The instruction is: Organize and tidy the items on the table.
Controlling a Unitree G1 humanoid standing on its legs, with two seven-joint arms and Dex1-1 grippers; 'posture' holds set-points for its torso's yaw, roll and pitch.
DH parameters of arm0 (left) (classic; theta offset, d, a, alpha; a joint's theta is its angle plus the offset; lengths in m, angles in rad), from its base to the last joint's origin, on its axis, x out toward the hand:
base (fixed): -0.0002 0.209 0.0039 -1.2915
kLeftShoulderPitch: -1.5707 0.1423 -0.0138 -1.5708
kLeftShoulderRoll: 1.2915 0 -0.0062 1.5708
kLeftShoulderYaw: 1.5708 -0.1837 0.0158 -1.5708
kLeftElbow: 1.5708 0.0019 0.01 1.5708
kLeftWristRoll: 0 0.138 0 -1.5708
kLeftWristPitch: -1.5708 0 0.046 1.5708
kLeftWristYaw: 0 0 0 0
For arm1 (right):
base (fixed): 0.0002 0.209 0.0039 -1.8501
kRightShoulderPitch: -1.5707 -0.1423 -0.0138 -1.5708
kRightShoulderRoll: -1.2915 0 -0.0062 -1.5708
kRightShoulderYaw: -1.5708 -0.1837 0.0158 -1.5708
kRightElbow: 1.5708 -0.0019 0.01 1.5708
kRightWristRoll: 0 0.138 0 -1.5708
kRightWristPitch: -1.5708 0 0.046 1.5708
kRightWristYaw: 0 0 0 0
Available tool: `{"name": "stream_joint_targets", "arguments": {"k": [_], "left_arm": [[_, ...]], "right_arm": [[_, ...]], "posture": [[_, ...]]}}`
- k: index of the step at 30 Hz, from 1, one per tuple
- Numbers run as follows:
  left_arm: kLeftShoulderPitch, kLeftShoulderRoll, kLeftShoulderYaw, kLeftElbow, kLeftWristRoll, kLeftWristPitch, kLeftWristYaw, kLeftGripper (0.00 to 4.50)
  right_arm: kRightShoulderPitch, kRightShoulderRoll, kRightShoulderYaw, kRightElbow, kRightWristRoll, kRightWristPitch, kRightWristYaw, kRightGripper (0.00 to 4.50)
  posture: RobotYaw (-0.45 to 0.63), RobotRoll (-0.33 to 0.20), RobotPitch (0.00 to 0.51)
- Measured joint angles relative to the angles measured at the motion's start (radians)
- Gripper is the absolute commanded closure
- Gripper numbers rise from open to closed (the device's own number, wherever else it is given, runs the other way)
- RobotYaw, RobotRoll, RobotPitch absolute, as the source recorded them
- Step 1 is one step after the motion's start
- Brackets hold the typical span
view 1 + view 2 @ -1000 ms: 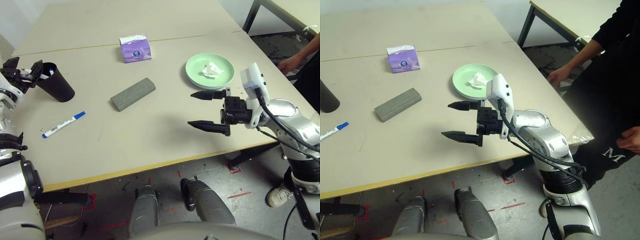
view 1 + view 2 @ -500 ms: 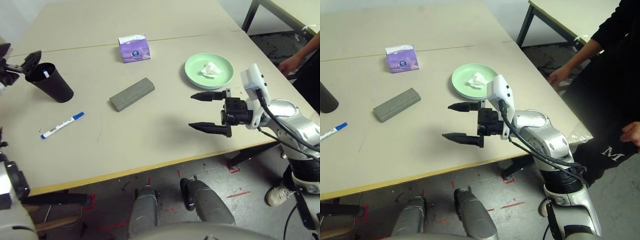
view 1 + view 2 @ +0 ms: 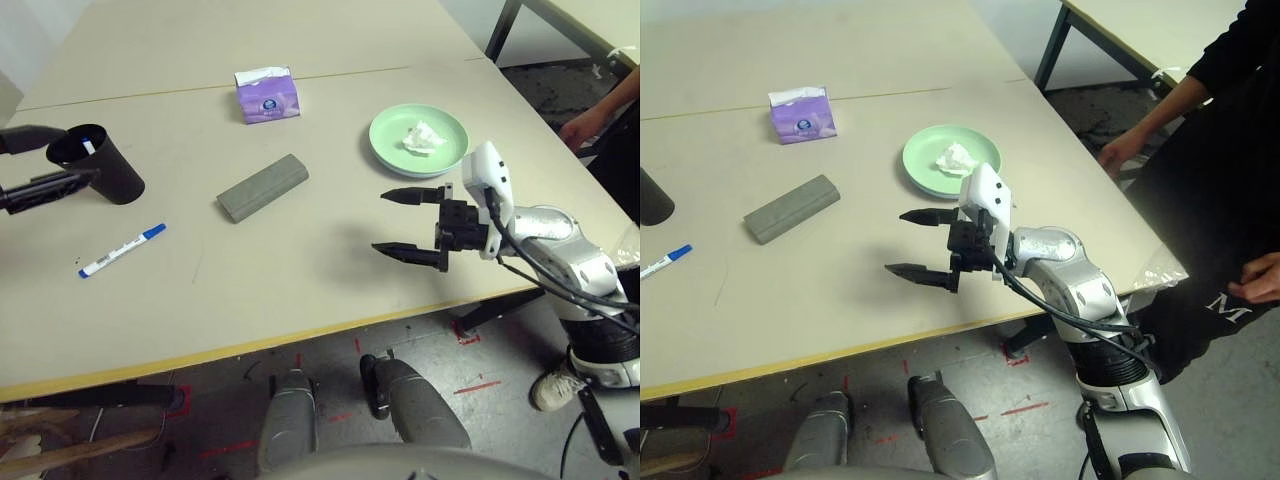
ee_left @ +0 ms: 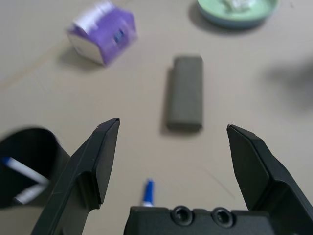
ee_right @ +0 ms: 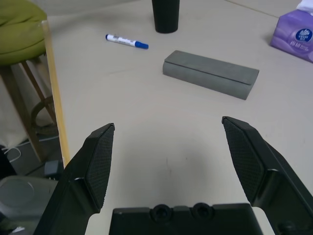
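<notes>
A black cup [image 3: 97, 168] with a white marker [image 3: 88, 146] inside stands at the table's left. My left gripper [image 3: 78, 152] reaches in from the left edge, open, its fingers above the table beside the cup and holding nothing. A blue-capped marker [image 3: 122, 250] lies in front of the cup. The grey glasses case [image 3: 263, 187] lies mid-table, and the purple tissue box [image 3: 267, 96] is behind it. The crumpled tissue [image 3: 424, 138] sits on the light-green plate [image 3: 452, 150]. My right gripper [image 3: 381, 222] hovers open and empty before the plate. Sunglasses and blue plate are out of view.
A person in black stands at the right, one hand [image 3: 1118, 152] near the table's corner. A second table [image 3: 1160, 30] stands behind them. A seam [image 3: 180, 92] crosses the table [image 3: 300, 290]. A green-cushioned stool [image 5: 19, 29] stands beyond the front edge.
My left gripper has left the cup's rim, risen a little and now points at the cup from the left. The marker stays in the cup. The right gripper shifted slightly left.
</notes>
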Motion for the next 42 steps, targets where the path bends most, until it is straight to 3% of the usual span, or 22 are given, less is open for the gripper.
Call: {"name": "stream_joint_targets", "arguments": {"k": [12,19,26,31,36,42], "left_arm": [[0.21,0.1,0.016,0.069,0.188,-0.211,-0.087,0.04],[0.225,0.132,0.0,0.137,0.282,-0.332,-0.067,0.04],[0.01,0.126,-0.196,0.195,0.36,-0.396,0.008,0.04],[-0.169,0.065,-0.346,0.272,0.426,-0.423,0.044,0.04],[-0.265,0.03,-0.442,0.36,0.49,-0.456,0.063,0.04],[-0.305,0.016,-0.485,0.447,0.531,-0.493,0.079,0.04]], "right_arm": [[0.022,0.0,-0.006,-0.022,0.003,0.008,-0.021,0.0],[0.022,0.006,-0.006,-0.021,0.009,0.008,-0.021,0.0],[0.024,0.014,-0.005,-0.022,0.009,0.008,-0.021,0.0],[0.032,0.015,-0.008,-0.028,0.009,0.008,-0.028,0.0],[0.047,0.012,-0.01,-0.042,0.01,0.009,-0.041,0.0],[0.05,0.005,-0.014,-0.061,0.018,0.02,-0.048,0.0]], "posture": [[-0.09,0.0,0.182],[-0.1,0.0,0.182],[-0.13,0.0,0.188],[-0.15,0.0,0.191],[-0.16,0.0,0.192],[-0.16,0.0,0.194]]}}
